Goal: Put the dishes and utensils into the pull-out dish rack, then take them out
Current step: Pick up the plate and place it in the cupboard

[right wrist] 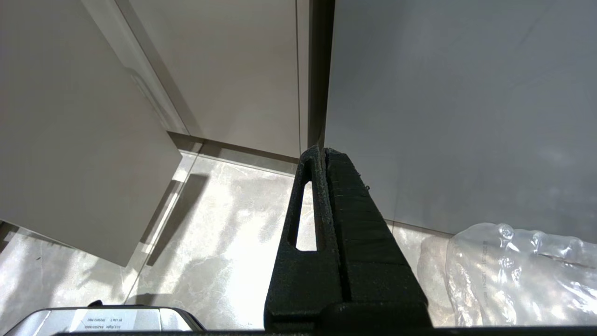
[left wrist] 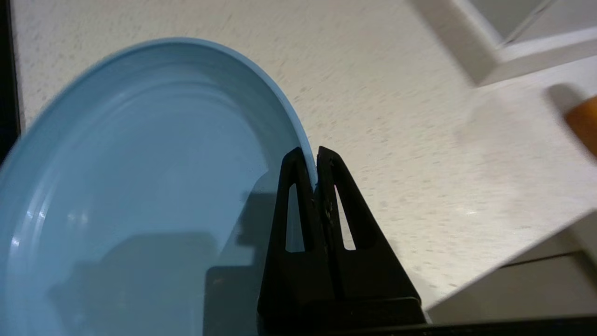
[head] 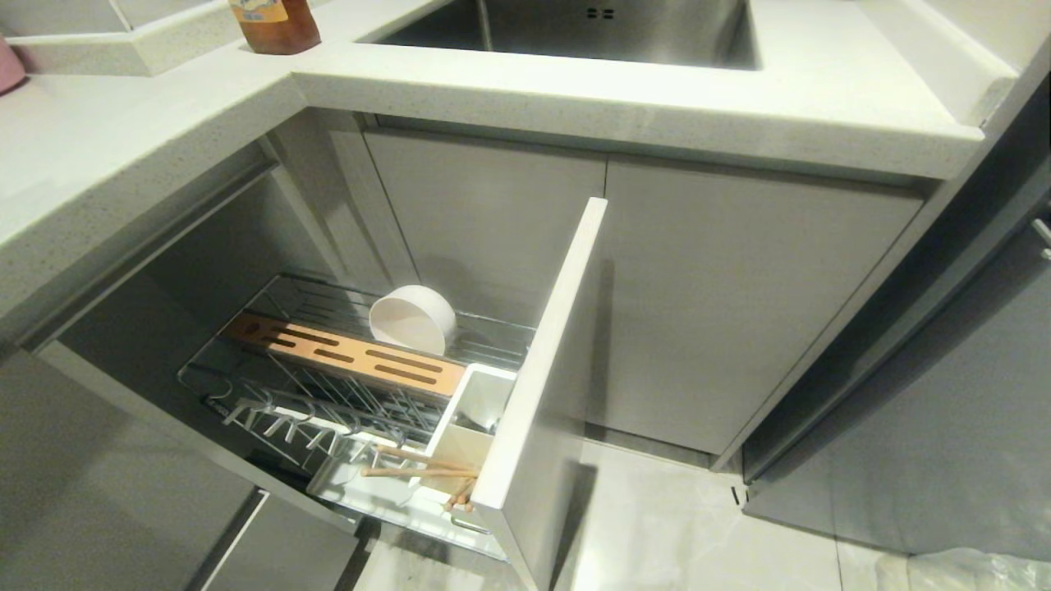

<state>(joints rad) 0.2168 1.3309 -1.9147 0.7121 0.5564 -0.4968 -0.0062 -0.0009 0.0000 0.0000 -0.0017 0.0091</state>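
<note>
The left gripper (left wrist: 317,156) clamps the rim of the light-blue plate (left wrist: 140,186) above the speckled countertop (left wrist: 419,140). The right gripper (right wrist: 323,154) hangs with its jaws closed and empty.

The large round light-blue shallow plate (left wrist: 140,186) is cut off by the left wrist picture's edges. An orange-brown object (left wrist: 583,123) there is blurred and cropped. In the head view, the amber bottle (head: 275,25) is cropped at the top edge, and the white plastic utensil box (head: 472,419) hides the light-wood chopsticks' (head: 419,468) far ends.
</note>
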